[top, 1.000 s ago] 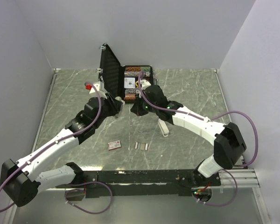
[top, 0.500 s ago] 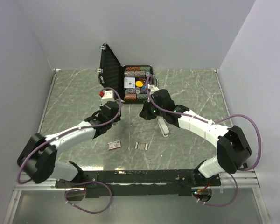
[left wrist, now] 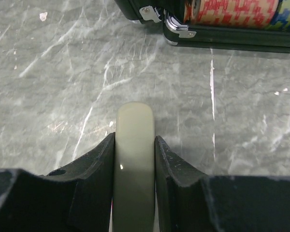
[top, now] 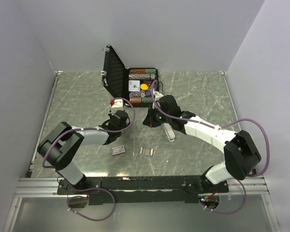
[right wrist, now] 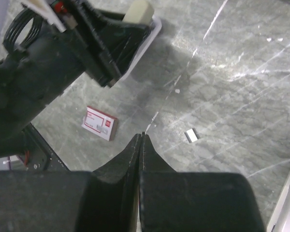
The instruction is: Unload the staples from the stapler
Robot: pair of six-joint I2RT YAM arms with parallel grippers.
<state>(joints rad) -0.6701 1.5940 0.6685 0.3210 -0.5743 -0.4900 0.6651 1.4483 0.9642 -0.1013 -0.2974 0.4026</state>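
Observation:
My left gripper (left wrist: 134,137) is shut on a pale cream stapler (left wrist: 134,159), which sticks forward between the fingers toward the black case. In the top view this gripper (top: 123,113) sits low, just in front of the case. The right wrist view shows the stapler's tip (right wrist: 139,10) with a white part under it. My right gripper (right wrist: 141,135) is shut, jaws pressed together, with nothing clearly between them. It hovers right of the left gripper (top: 150,120). Short silvery staples (top: 146,151) lie on the table, and one strip shows in the right wrist view (right wrist: 191,135).
A reddish-pink staple box (top: 118,150) lies left of the staples, also in the right wrist view (right wrist: 99,123). An open black case (top: 113,67) with poker chips stands at the back; its front edge (left wrist: 232,38) is close. A long white piece (top: 169,131) lies under the right arm.
My left arm has folded down and drawn its gripper back, away from the case lid, to low over the table. My right gripper has shifted slightly right.

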